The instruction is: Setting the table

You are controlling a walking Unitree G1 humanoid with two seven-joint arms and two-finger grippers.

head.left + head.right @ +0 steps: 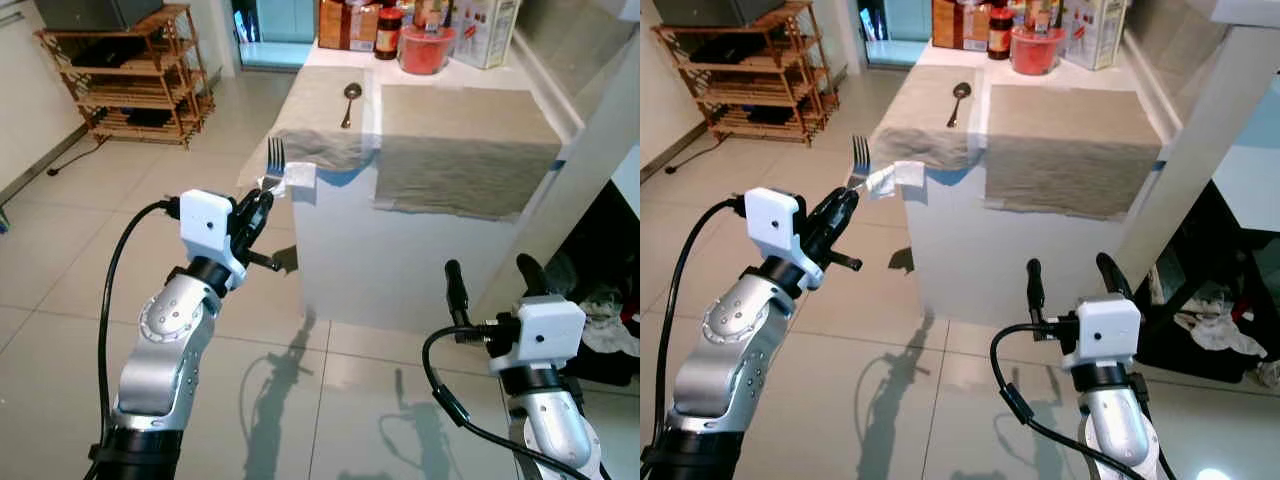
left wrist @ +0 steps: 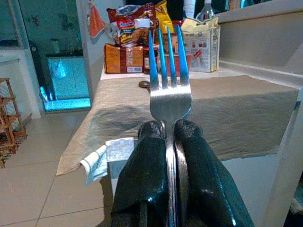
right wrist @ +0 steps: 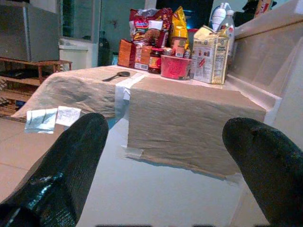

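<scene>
A: What was the left gripper (image 1: 262, 200) doing?

B: Its 2 black fingers (image 2: 201, 165) were clamped tight on the handle of a fork (image 1: 275, 160), tines pointing up. It hung just off the near left corner of the table (image 1: 400, 260), over the tiled floor (image 1: 90, 250), not touching the top.

A: And the right gripper (image 1: 492, 272)?

B: Its fingers stood wide apart with nothing between them. It sat low in front of the table's near face, toward the right side, well apart from the fork.

A: What lay on the table?

B: 2 beige cloths. The left cloth (image 1: 315, 105) draped over the near left edge, and the right cloth (image 1: 465, 135) hung over the front. A spoon (image 1: 349, 102) rested on the left cloth, toward the far end of the table. A white scrap of paper (image 1: 297, 177) hung at the near left corner, just beside the fork.

A: Anything further back?

B: A red tub (image 1: 425, 50), a jar (image 1: 388, 32) and cartons (image 1: 485, 30) crowded the far end of the table. A wooden shelf (image 1: 125, 75) stood well to the left of the table.
</scene>
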